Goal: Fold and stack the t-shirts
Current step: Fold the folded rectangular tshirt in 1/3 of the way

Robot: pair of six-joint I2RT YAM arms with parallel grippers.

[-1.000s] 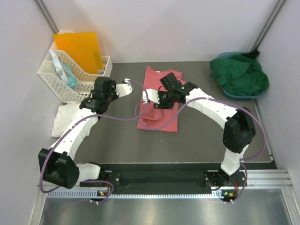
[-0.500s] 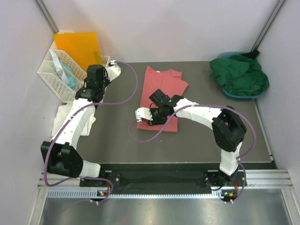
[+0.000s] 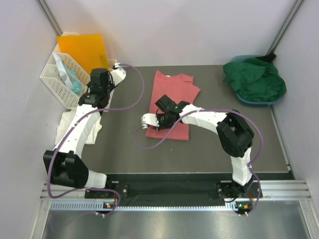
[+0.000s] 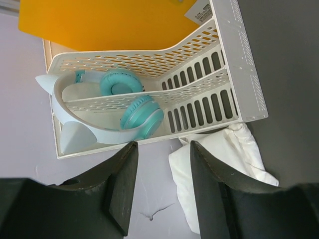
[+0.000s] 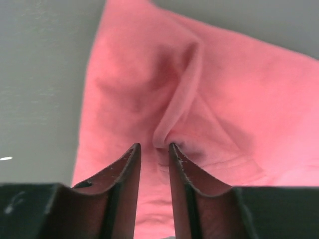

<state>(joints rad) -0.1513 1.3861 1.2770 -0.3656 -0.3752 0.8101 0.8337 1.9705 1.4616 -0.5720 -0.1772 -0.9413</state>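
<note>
- Writing: only a white sticker [image 4: 198, 11] on the corner of the orange folder [image 4: 109, 25] — print too small to read.
- salmon-pink t-shirt [image 3: 172, 102] lies flat, folded narrow, mid-table [image 3: 214, 149]. Right jaws sit at its near-left corner.
- Right wrist view only: fingertips [image 5: 133, 152] nearly together, with a raised ridge of salmon cloth running into the narrow gap. Can't tell if it's actually pinched.
- Left jaws spread, nothing between them, up by the white lattice basket [image 3: 60, 84].
- Left wrist view gives the detail: teal headphones [image 4: 124, 107] with white cat ears lie in the basket. The white t-shirt [image 4: 219, 164] is bunched just beside the basket wall, at the table's left edge.
- Top view only: dark green t-shirt [image 3: 255, 78] crumpled in a blue tub [image 3: 251, 102] at the far right corner — well apart from the other two.
</note>
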